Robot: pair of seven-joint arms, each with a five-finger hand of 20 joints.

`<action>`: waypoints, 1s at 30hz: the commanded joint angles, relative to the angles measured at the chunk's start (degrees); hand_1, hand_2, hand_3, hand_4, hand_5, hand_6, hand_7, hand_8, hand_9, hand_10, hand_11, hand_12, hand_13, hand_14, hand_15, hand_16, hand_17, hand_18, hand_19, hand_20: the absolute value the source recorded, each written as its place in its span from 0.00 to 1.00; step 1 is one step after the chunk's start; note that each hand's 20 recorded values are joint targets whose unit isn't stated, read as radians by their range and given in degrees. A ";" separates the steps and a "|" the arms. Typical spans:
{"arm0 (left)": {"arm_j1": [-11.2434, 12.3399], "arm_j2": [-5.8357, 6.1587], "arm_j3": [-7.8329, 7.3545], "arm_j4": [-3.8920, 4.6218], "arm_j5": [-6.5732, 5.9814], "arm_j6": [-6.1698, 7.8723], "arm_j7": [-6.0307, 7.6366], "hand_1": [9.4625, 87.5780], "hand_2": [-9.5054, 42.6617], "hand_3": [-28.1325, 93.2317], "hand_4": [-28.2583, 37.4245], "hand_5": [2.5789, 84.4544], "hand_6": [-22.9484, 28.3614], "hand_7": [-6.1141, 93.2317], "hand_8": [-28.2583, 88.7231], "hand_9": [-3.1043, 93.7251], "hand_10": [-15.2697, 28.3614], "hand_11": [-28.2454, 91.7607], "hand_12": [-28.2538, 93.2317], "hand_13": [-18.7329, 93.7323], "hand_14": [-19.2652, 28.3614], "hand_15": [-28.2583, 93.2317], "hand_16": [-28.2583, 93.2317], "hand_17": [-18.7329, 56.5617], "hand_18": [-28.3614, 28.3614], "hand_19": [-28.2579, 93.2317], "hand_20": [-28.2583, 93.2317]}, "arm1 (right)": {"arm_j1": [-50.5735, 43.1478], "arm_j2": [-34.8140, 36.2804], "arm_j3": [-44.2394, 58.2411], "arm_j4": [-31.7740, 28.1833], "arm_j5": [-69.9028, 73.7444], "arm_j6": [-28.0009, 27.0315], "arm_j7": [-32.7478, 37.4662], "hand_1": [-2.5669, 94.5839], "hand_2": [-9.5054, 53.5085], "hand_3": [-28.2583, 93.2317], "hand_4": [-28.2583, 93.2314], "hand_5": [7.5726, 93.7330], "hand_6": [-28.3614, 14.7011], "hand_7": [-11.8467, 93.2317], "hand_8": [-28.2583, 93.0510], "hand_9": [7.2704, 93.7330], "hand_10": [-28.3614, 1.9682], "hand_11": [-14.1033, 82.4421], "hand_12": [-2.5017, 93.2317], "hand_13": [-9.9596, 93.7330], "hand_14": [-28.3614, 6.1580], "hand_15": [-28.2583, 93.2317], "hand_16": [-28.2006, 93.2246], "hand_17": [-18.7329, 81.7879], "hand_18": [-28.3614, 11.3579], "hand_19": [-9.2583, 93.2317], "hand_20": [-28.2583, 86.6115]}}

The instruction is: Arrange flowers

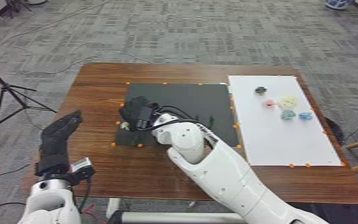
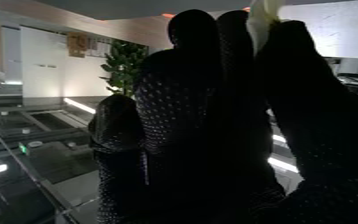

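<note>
Pinches, probably, a pale flower (image 2: 265, 17) in right hand's (image 1: 138, 110) fingers, over dark mat (image 1: 177, 91); holds left hand's (image 1: 58, 137) fingers straight, together, at left; has other flowers (image 1: 287, 102) at far right.

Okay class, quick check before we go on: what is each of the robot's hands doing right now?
Left hand: open, holding nothing.
Right hand: pinching a pale thing, possibly a flower.
</note>
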 commanded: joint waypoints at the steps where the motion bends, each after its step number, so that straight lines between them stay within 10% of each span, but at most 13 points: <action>1: 0.53 -0.92 -0.29 -0.66 0.55 -0.73 -0.15 0.26 0.14 0.83 0.11 0.54 0.51 0.22 0.16 0.46 0.64 0.39 0.30 0.41 0.64 0.29 0.23 0.30 0.64 0.26 0.36 | 0.68 -0.35 1.07 1.53 -5.53 1.89 0.84 0.51 0.03 0.73 0.11 0.79 0.72 0.31 0.27 0.87 0.61 0.39 0.28 0.93 0.73 0.64 0.53 0.69 0.32 0.95 0.63; 30: 0.52 -0.81 -0.24 -0.66 0.45 -0.64 -0.09 0.26 0.09 0.84 0.12 0.55 0.51 0.23 0.16 0.47 0.64 0.39 0.31 0.43 0.66 0.30 0.24 0.30 0.65 0.26 0.36 | 8.16 11.67 -4.81 -13.75 21.92 -0.99 10.82 0.26 0.04 0.77 0.13 0.64 0.57 0.25 0.17 0.74 0.46 0.33 0.26 0.87 0.61 0.62 0.52 0.64 0.25 0.92 0.66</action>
